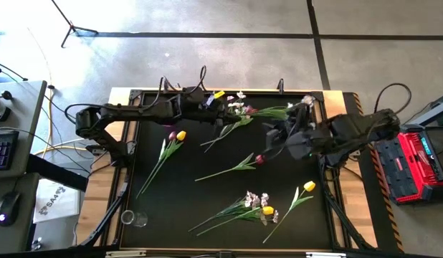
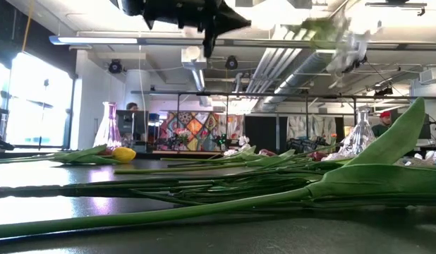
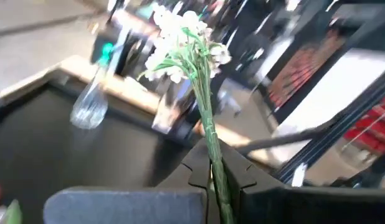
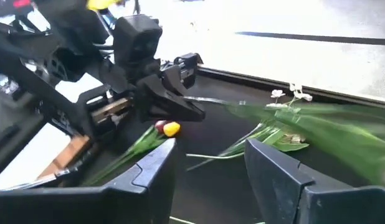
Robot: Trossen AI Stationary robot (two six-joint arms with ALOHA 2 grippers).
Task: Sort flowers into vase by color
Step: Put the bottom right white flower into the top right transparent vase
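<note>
Left claw (image 3: pixel 212 180) clenched on the white spray's (image 3: pixel 180 37) stem, far side; right claw (image 4: pixel 211 168) spread wide, released, above the table (image 1: pixel 207 193).

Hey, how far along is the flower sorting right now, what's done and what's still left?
Nothing looks sorted yet. In hand: the left gripper is shut on a white blossom spray, held up above the table. The right gripper is open with nothing between its fingers. Left: red and yellow tulips and more white sprays lie loose on the black mat.

Glossy black table mat (image 1: pixel 207 193); clear glass vase (image 3: pixel 90 107).
</note>
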